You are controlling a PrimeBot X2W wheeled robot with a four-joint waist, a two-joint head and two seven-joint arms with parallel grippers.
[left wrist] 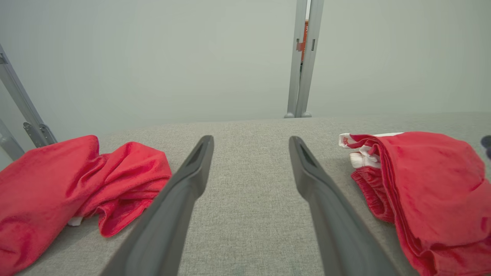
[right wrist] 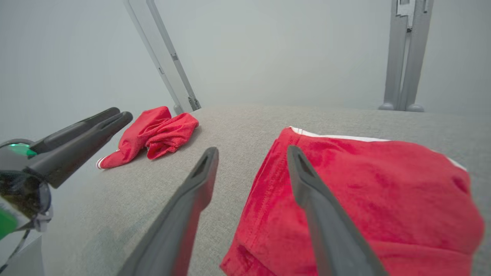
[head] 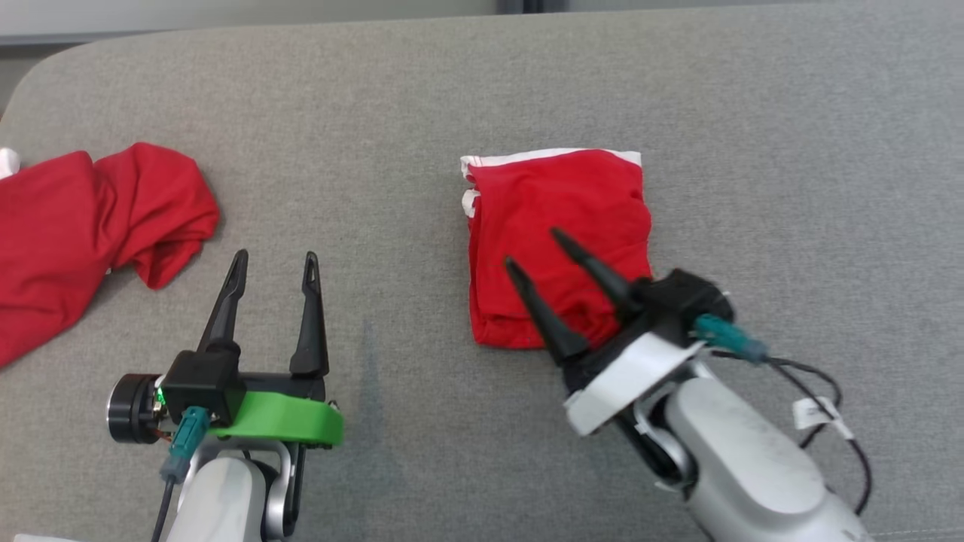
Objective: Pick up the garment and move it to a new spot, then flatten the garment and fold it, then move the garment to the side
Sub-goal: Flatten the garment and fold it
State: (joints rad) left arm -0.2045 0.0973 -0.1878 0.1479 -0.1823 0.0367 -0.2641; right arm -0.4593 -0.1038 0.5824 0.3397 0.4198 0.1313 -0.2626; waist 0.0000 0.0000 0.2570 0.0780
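folded garment (head: 572, 196) centre-right of frame, right gripper (head: 535, 247) spread apart over its lower edge; left gripper (head: 276, 257), also apart, well left.

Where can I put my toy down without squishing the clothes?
Bare grey fabric surface lies between the crumpled red garment and the folded red garment, beyond the left hand; also along the far edge and right of the folded one. Crowded: the left edge, and the folded garment under the right hand.

Two red garments: a folded garment (head: 561, 218) and a crumpled garment (head: 90, 218).
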